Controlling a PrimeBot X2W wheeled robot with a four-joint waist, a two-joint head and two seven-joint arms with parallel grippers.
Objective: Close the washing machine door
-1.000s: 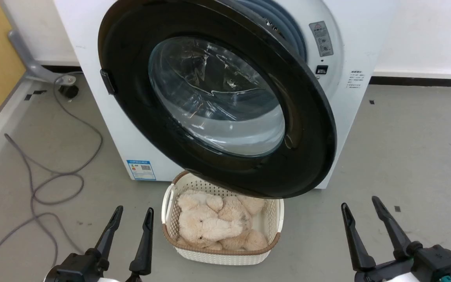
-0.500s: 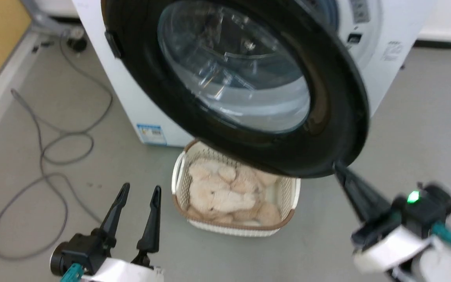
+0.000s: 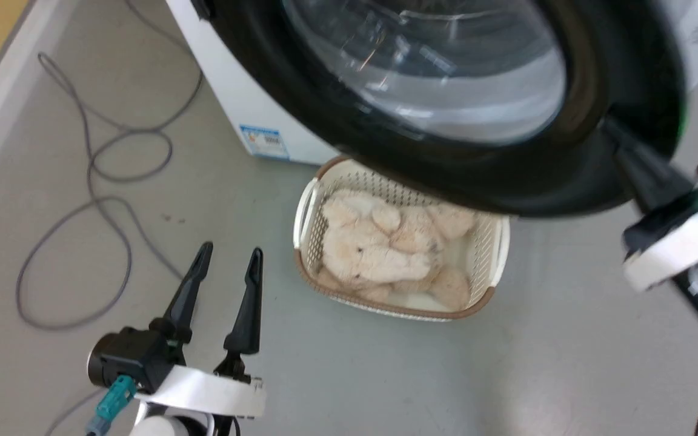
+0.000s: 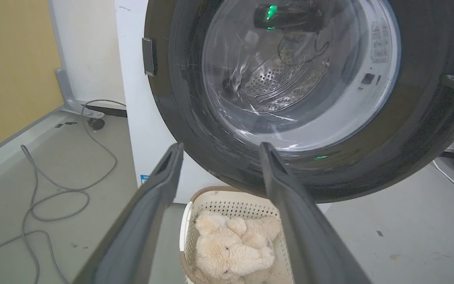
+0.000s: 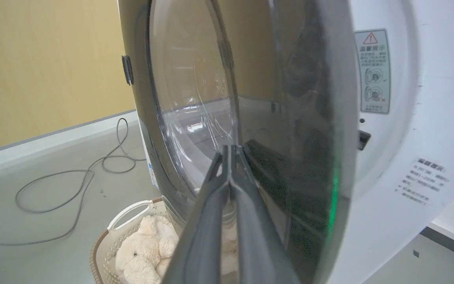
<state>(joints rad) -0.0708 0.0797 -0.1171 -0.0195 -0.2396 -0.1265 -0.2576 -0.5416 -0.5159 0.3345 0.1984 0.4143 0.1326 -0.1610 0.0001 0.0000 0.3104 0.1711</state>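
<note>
While the washing machine door (image 3: pixel 446 175) hangs ajar at twelve o'clock in the head view, it is judged rigid, hinged and slippery. A push, not a grip, is suited at its three-o'clock rim, where the closed, empty right tool (image 5: pixel 231 148) is set. The left tool (image 3: pixel 231 249) is held open at seven o'clock.

washing machine door (image 3: pixel 506 181): glossy black ring, clear glass centre, green glint on the edge
washing machine (image 3: pixel 234 91): white body
label (image 3: pixel 264 140): blue and white
warning sticker (image 5: pixel 373 71): pale grey, red triangle on top
drum (image 4: pixel 274 79): silver, dotted hole pattern
basket (image 3: pixel 499 248): off-white, grid of small holes, brown rim
plush toy (image 3: pixel 373 257): cream
left gripper (image 3: pixel 231 248): black fingers, white cuff, teal connector
right gripper (image 5: pixel 230 149): dark grey fingers
floor (image 3: pixel 385 375): plain grey
cable (image 3: pixel 129 260): grey
wall (image 4: pixel 14 71): mustard yellow
</note>
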